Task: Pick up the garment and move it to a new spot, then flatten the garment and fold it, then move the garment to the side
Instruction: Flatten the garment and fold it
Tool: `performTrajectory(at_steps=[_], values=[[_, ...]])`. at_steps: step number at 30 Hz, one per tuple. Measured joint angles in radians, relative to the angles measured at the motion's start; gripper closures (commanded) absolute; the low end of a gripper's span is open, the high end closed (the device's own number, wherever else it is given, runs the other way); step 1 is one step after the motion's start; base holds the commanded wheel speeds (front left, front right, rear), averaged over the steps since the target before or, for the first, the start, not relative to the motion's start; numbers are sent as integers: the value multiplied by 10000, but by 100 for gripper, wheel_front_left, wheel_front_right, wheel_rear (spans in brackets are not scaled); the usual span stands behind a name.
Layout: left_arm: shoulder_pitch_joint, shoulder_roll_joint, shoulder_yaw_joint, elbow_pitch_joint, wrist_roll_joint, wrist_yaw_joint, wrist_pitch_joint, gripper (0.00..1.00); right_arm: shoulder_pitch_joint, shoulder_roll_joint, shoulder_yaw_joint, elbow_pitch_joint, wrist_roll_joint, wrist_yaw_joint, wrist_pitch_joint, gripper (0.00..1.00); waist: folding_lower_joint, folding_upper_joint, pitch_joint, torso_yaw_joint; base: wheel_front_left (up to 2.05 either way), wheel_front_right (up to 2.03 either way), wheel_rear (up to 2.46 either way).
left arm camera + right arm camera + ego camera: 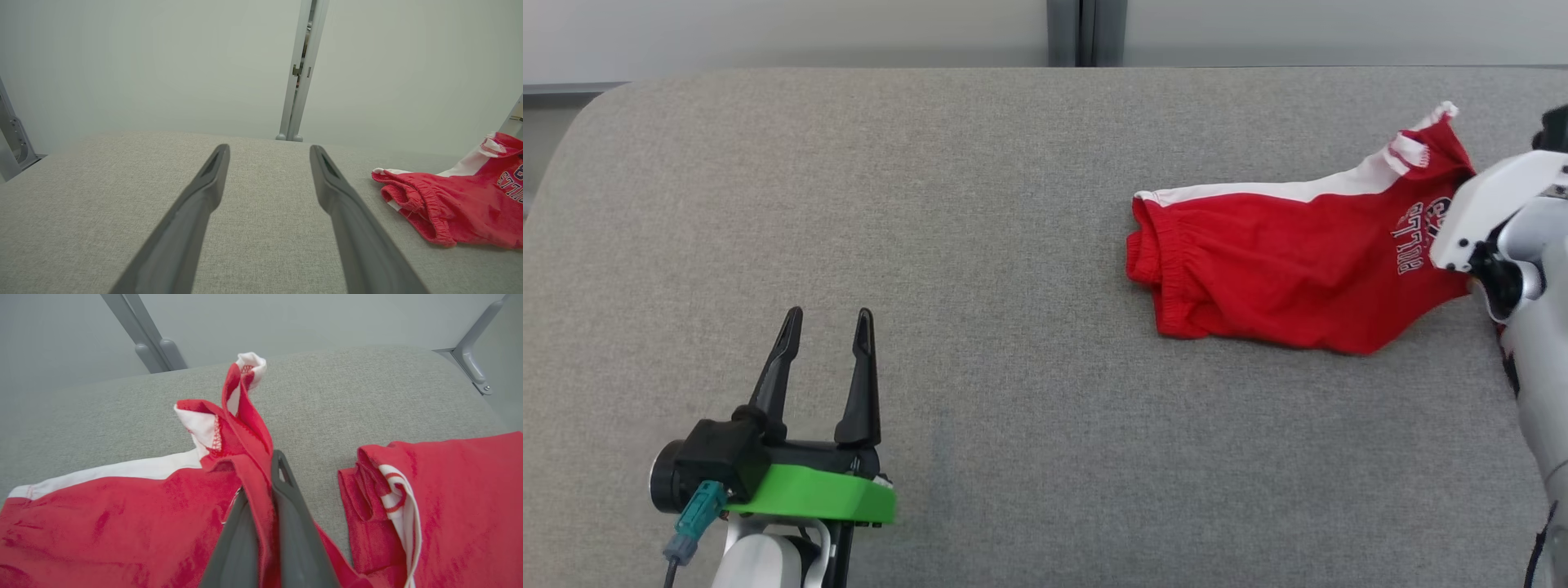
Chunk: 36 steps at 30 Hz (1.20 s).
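The garment (1282,261) is red with a white stripe and dark lettering, and it lies crumpled on the right side of the grey table (980,204). My right gripper (261,477) is shut on a raised red fold of the garment (122,522), which runs up between its fingers. In the head view the white wrist housing (1494,212) hides those fingers at the garment's right end. My left gripper (828,318) stands open and empty at the lower left, far from the cloth. In the left wrist view, the left gripper (269,151) points across the table, with the garment (449,208) off to the right.
A pale wall with a grey vertical post (1085,33) stands behind the table's far edge. The table's far left corner (596,106) is rounded. Another red part with a striped white edge (449,498) lies right of my right fingers.
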Motion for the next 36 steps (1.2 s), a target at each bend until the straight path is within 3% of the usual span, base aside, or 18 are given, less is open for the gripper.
performTrajectory(at_steps=[8,11,25,26,27,32,36], values=[[6,0,-79,56,-67,2,0,0,-148,1716,1068,-1292,56,-2,1057,100,0,0,-69,-32,0,0,0],[1,0,-111,58,-127,4,0,0,15,2092,1576,-1676,169,0,1377,100,0,0,-35,59,0,0,0],[-73,0,-372,17,-441,90,0,0,743,2558,3064,-2309,976,-2,1996,100,0,0,270,684,0,0,0],[-73,0,-372,21,-441,92,0,0,785,2562,3131,-2334,1057,-2,1987,69,0,0,262,692,0,0,0],[-73,0,-372,29,-441,92,0,0,836,2564,3206,-2378,1250,-2,1985,0,0,0,248,693,0,0,0],[-49,0,-343,69,-439,105,0,0,1143,2564,3745,-3043,3139,-8,2132,0,0,0,130,645,0,0,0],[25,0,-263,86,-418,107,0,0,1202,2573,4103,-3975,3965,-8,1987,0,0,0,-14,530,0,0,0]])
